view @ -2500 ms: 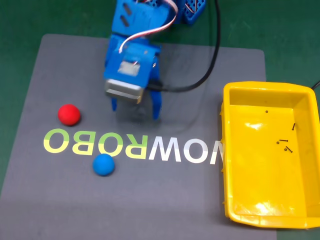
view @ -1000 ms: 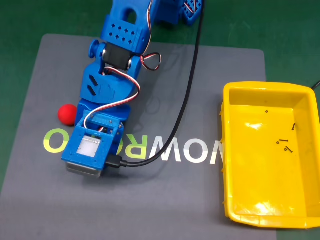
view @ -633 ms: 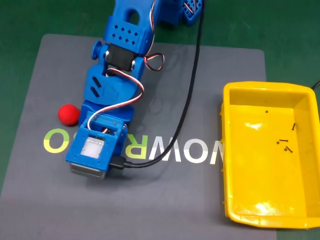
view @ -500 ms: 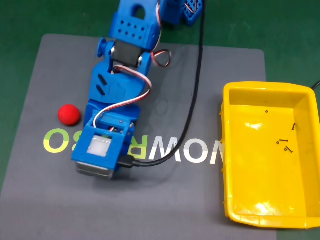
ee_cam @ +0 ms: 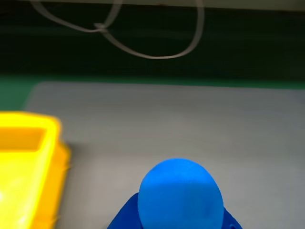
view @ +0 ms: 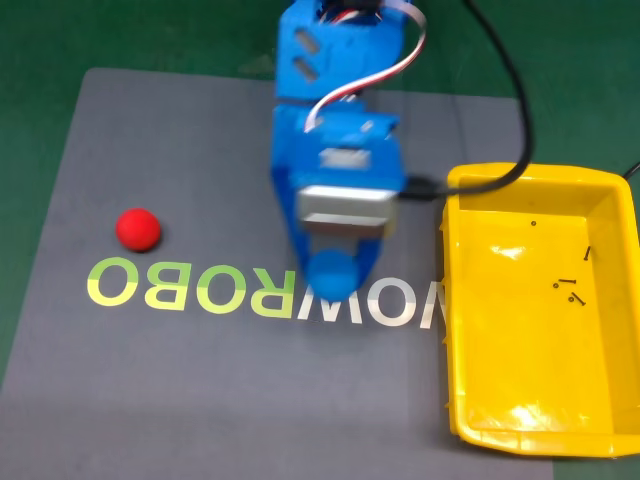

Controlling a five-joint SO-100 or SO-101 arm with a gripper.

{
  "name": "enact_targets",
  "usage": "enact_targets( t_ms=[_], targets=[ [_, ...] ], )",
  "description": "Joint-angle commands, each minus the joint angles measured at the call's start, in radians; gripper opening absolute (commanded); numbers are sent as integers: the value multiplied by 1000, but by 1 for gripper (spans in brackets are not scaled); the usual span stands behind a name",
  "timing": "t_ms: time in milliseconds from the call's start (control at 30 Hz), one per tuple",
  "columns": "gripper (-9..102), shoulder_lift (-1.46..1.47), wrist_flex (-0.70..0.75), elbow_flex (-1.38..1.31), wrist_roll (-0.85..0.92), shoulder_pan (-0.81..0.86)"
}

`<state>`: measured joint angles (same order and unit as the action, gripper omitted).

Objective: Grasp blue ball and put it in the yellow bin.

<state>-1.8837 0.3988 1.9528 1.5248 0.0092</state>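
The blue ball (ee_cam: 180,196) was held in the gripper (view: 335,275), whose jaws were closed on it from both sides; in the wrist view the ball sat between the blue fingers (ee_cam: 125,220) and covered most of them, so only the lower edges of the fingers could be seen. In the fixed view the ball (view: 332,272) showed as a round blue shape below the metal-coloured wrist part, above the grey mat (view: 150,390) near the white letters, and the picture there was a little blurred. The arm was placed between the red ball (view: 137,228) and the yellow bin (view: 610,440), nearer to the bin, and the ball seemed to be lifted off the mat, which I judge was for passing over the raised wall of the bin. The red ball lay alone on the mat, well apart from the gripper. The bin stood at the right edge of the mat in the fixed view, with some small dark specks on its floor, and in the wrist view its wall (ee_cam: 47,157) appeared at the left. I judge that the grasp was done and the carrying to the bin was in progress; the ball was not yet over the bin.
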Motion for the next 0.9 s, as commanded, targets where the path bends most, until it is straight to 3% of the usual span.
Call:
enact_targets(
  t_ms=[0,467,867],
  targets=[
    [1,-181,8,69,14,-69],
    [1,-359,11,238,43,-411],
    [4,-225,-80,225,72,-479]
  ],
)
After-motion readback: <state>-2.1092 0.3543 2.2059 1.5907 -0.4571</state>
